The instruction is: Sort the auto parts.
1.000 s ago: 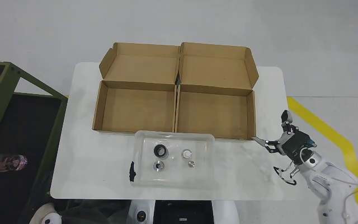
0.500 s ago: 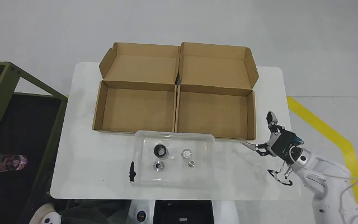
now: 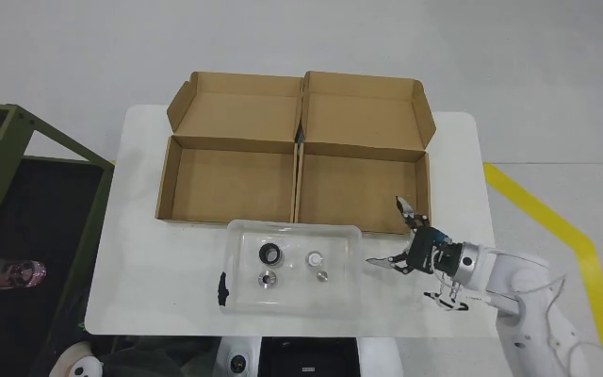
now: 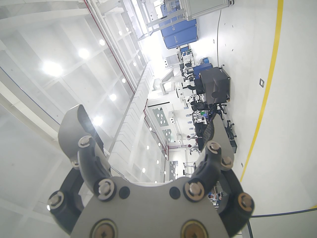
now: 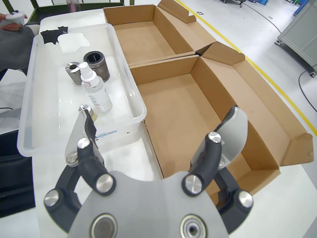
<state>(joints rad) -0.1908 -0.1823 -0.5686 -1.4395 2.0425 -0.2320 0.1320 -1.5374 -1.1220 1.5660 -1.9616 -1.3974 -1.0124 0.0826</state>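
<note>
Table [image 3: 151, 273]: white; it carries the boxes, the bin and the parts.
Cardboard boxes: two lie open side by side at the far half of the table, the left box [image 3: 231, 184] and the right box [image 3: 363, 188], touching along one wall, lids folded back.
Clear bin [image 3: 292, 224]: sits just in front of the boxes, its long wall against their near walls; all four parts stand inside it.
Right gripper [image 3: 382, 231]: hangs just beyond the bin's right end, near the front corner of the right box, pointed toward the bin. In its wrist view [image 5: 159, 108] the fingers are spread wide and hold nothing.
Left gripper [image 4: 146, 113]: fingers apart, nothing between them, aimed up at the hall ceiling.
Spray bottle [image 5: 95, 90]: upright, white cap, mid-bin.
Black bearing [image 5: 96, 63]: upright, beyond the bottle as seen from the gripper.
Steel bushing [image 5: 73, 71]: upright, just beside the bearing.
Small metal part [image 5: 89, 111]: nearest the right gripper, partly hidden behind one fingertip in the right wrist view.
</note>
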